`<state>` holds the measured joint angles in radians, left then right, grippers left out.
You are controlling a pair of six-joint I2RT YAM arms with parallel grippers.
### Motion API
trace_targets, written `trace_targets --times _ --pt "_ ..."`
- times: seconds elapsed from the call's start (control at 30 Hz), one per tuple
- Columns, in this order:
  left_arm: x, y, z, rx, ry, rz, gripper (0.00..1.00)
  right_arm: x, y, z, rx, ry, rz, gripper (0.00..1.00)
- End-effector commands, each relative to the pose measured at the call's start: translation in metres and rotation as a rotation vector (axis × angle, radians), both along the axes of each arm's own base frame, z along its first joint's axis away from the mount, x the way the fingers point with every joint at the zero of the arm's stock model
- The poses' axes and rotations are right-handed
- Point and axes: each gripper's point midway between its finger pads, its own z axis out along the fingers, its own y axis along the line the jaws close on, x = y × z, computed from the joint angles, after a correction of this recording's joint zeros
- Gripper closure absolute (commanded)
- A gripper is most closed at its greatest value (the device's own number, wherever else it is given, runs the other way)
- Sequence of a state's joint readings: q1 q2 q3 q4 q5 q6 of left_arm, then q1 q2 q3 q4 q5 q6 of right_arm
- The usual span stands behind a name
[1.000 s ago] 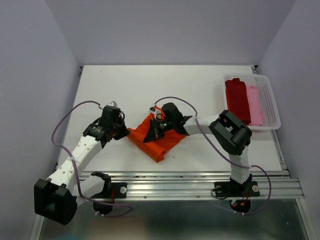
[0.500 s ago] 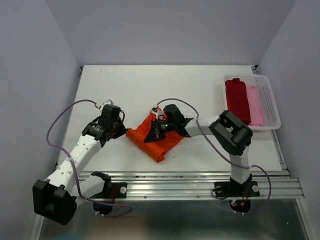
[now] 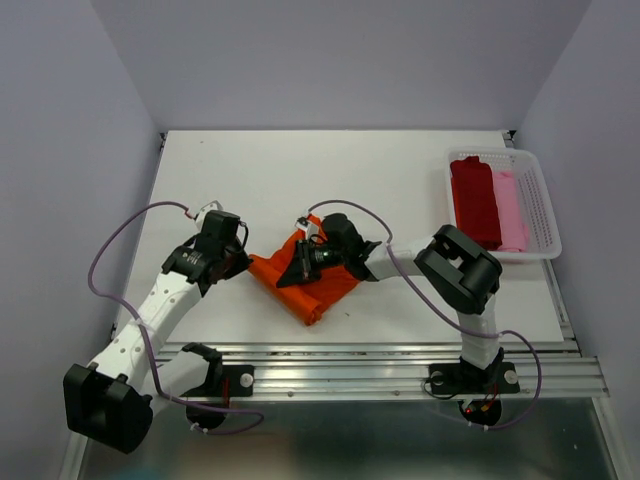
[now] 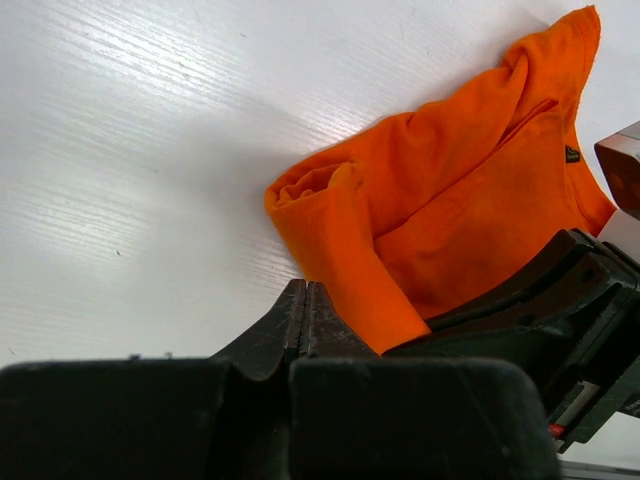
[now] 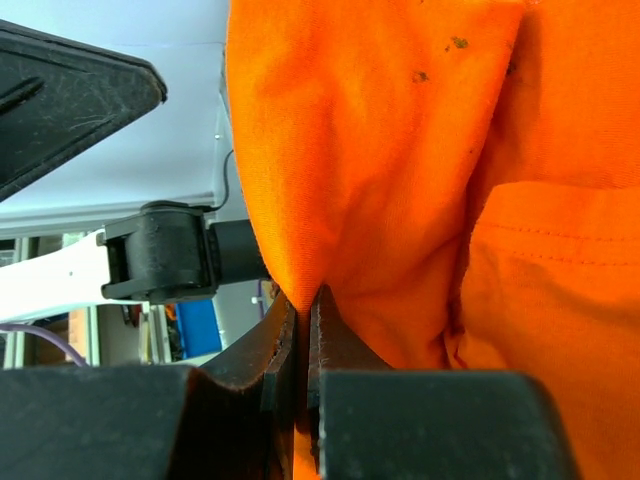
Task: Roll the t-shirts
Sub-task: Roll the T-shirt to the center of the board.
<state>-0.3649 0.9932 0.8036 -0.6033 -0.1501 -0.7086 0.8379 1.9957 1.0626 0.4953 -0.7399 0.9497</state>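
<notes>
pinching the orange t-shirt [image 5: 380, 150], the right gripper [image 5: 303, 300] covers its middle; left gripper [image 4: 303, 312] closed, any hold unclear.

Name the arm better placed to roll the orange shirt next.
Probably right: the right gripper pinches a fold of the orange t-shirt near its middle; the left gripper sits shut at its edge.

A crumpled orange t-shirt [image 3: 318, 292] is seen lying on the white table [image 3: 300, 170] near its front middle; a white mesh basket [image 3: 548, 225] is set at the right edge.
</notes>
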Motion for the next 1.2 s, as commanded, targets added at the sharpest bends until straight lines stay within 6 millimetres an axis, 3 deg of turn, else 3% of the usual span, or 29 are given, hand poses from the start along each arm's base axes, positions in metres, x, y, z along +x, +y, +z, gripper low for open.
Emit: trace_targets --times 0.0,0.27,0.57,1.17 --pt "0.003 0.002 0.017 -0.005 -0.047 0.016 1.0 -0.001 0.011 0.017 0.077 -0.03 -0.007 0.99" --pt "0.001 -0.011 0.005 -0.065 -0.029 -0.021 1.0 -0.006 0.012 0.022 0.131 0.017 0.002 0.99" --pt "-0.001 -0.025 -0.005 -0.122 -0.012 -0.062 1.0 -0.008 0.01 0.009 0.117 0.045 0.004 0.99" --pt "-0.009 -0.03 -0.022 -0.113 0.033 -0.074 1.0 -0.009 0.002 -0.009 0.084 0.059 -0.005 0.99"
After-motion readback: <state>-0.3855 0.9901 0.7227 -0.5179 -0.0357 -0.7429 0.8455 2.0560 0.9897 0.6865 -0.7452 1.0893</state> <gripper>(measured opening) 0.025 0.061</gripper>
